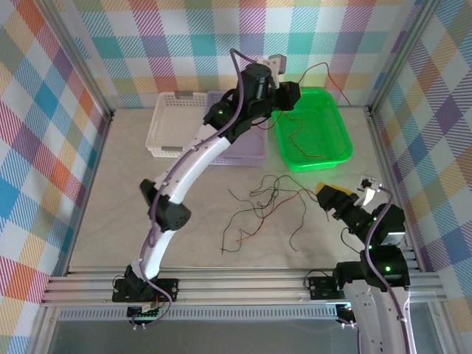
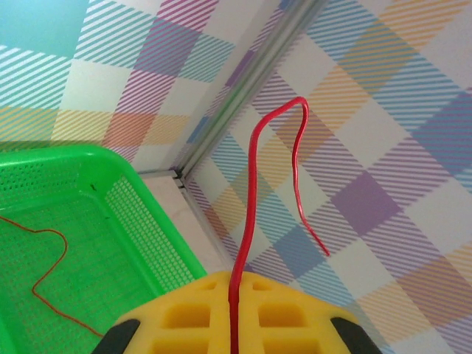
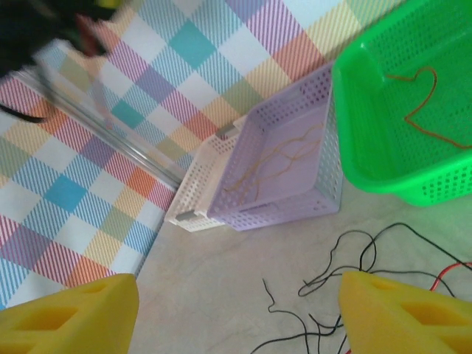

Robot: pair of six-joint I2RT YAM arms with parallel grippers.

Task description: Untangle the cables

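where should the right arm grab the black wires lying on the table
Probably the lone black strand trailing toward the near edge, clear of the tangle. It lies flat on the table, so come straight down, right fingers straddling it.

pastel plaid walls (image 1: pixel 44 88) on 3 sides, beige table (image 1: pixel 110 221) w/ alu rails (image 1: pixel 243 284) at front.

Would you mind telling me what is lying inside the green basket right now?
A thin red-orange cable lies looped on the floor of the green basket. The left gripper, shut on a red cable, covers its far left corner in the top view.
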